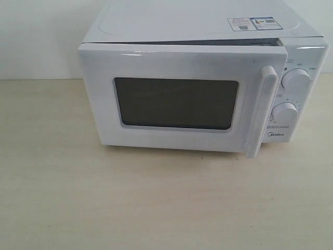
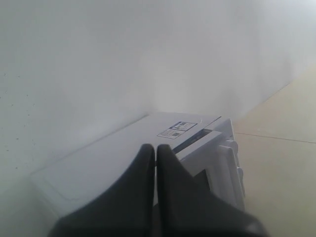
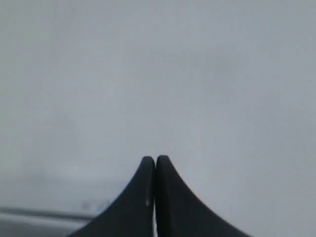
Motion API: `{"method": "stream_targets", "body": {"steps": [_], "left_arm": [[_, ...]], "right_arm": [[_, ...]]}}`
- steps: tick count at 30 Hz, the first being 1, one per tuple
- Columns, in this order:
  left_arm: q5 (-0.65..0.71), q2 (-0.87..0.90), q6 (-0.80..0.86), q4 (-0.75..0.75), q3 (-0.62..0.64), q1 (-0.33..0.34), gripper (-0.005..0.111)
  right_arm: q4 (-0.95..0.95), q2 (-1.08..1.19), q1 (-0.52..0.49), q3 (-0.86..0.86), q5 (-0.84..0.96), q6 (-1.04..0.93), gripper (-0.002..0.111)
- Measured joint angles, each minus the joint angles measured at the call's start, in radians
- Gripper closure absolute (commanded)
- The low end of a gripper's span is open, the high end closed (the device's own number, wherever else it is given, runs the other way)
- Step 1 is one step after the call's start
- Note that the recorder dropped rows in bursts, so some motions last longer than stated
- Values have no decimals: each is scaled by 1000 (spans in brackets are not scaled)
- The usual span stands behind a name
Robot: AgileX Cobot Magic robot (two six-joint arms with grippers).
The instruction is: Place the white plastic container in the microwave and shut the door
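Observation:
The white microwave [image 1: 197, 26] stands at the back of the table, with two round dials [image 1: 295, 80] on its right panel. Its door [image 1: 177, 101], with a dark window and a white bar handle [image 1: 261, 112], is swung almost to the body, leaving a narrow gap along the top. The white plastic container shows in no view. My left gripper [image 2: 155, 148] is shut and empty, off to the side of the microwave [image 2: 148, 143] and higher than its top. My right gripper [image 3: 155, 159] is shut and empty, facing a pale blurred surface. Neither gripper appears in the exterior view.
A sticker [image 1: 255, 23] lies on the microwave's top. The light wooden table [image 1: 156, 203] stretches in front of the oven. A white wall [image 2: 123, 59] rises behind it.

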Motion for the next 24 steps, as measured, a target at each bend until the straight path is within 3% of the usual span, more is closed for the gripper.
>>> {"method": "stream_targets", "body": {"steps": [8,11,18,24], "left_arm": [[-19,-9,-30,-4,9,0,103],[-37,-23,-34,-23,9,0,103],[-41,-30,-34,-36,9,0,103],[-43,-30,-34,-36,9,0,103]], "right_arm": [[0,-4,0,-16,-671,311,108],[-10,-4,0,-101,-722,369,108],[-134,3,0,-402,-369,525,108],[-305,91,0,-562,-65,806,108]]}}
